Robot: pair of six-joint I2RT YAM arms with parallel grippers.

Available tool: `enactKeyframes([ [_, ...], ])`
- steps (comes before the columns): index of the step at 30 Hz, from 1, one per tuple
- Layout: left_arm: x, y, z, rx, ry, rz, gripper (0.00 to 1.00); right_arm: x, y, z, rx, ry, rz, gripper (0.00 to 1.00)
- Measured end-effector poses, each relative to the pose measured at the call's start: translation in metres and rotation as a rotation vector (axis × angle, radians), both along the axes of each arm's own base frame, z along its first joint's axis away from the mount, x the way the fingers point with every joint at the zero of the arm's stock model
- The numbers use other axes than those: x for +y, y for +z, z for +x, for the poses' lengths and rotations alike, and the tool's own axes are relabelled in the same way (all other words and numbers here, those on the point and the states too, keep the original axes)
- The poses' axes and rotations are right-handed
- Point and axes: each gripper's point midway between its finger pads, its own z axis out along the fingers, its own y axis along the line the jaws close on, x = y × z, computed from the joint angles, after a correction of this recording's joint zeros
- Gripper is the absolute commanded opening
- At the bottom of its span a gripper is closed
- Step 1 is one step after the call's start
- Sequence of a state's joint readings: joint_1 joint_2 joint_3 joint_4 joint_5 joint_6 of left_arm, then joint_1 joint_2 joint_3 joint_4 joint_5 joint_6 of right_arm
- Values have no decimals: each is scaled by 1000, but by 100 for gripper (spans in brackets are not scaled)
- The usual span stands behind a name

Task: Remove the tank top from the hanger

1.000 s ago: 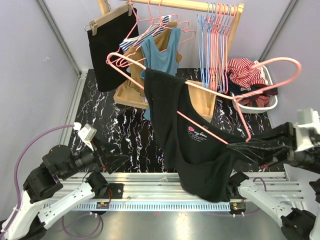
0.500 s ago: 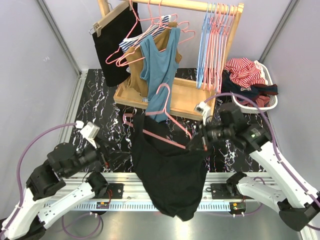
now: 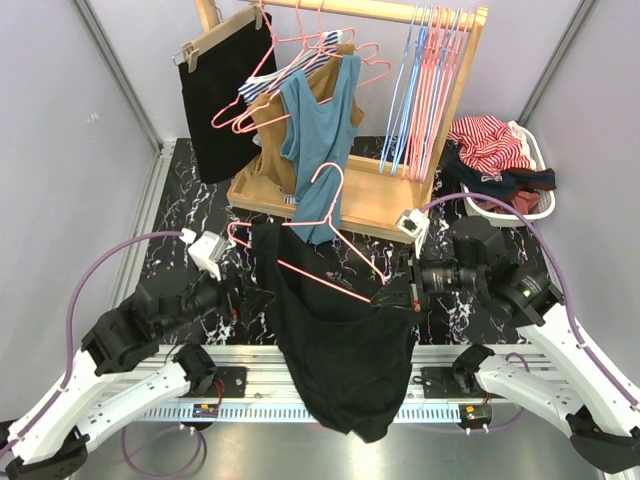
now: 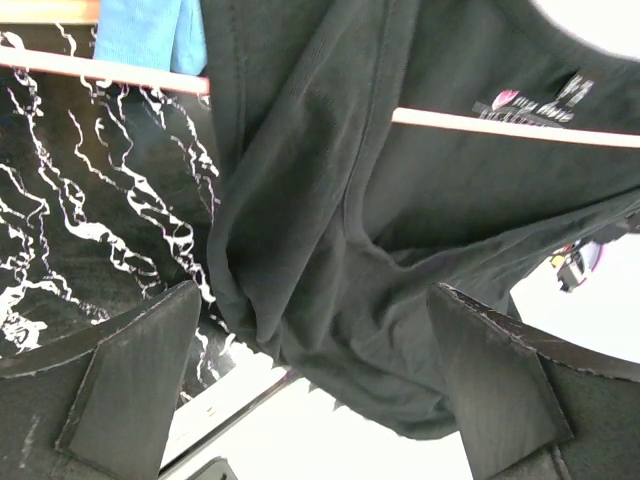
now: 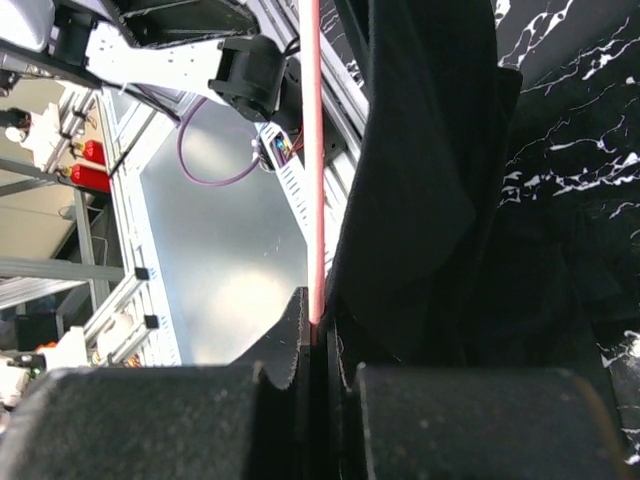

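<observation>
The right gripper (image 3: 392, 293) is clamped tight on the pink hanger (image 3: 322, 222) carrying the black tank top (image 3: 340, 340); the left gripper (image 4: 315, 295) gapes wide, holding nothing.

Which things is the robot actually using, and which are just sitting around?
Job: black tank top, pink hanger, right gripper pinching the hanger, open left gripper.
Just around: blue top, black skirt, spare hangers, laundry basket, wooden rack.

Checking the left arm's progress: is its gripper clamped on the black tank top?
No, the left gripper stands wide open, the tank top hanging in front of it.
</observation>
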State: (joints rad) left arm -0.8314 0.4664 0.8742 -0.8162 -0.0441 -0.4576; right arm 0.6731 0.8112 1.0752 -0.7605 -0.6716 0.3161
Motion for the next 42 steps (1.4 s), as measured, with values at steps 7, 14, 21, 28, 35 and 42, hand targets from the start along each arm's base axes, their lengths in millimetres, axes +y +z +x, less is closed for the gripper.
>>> enactKeyframes([
  [7, -2, -12, 12, -13, 46, -4, 99, 13, 9, 10, 22, -13, 58, 0],
  [14, -2, -28, 27, -58, 95, -2, 86, 21, 34, 0, 39, 33, 178, 0],
  [21, 3, -4, 35, -171, 124, -47, 0, 17, 34, -7, 60, 32, 178, 0],
  [28, 29, 24, 27, -240, 185, -84, 0, -7, -10, 5, 82, -106, -53, 0],
  [35, 69, 47, 22, -268, 321, -70, 0, -35, -32, -13, 79, -95, -193, 0],
  [42, 74, 29, 24, -194, 344, 37, 0, -55, 19, -40, -94, -70, -72, 0],
])
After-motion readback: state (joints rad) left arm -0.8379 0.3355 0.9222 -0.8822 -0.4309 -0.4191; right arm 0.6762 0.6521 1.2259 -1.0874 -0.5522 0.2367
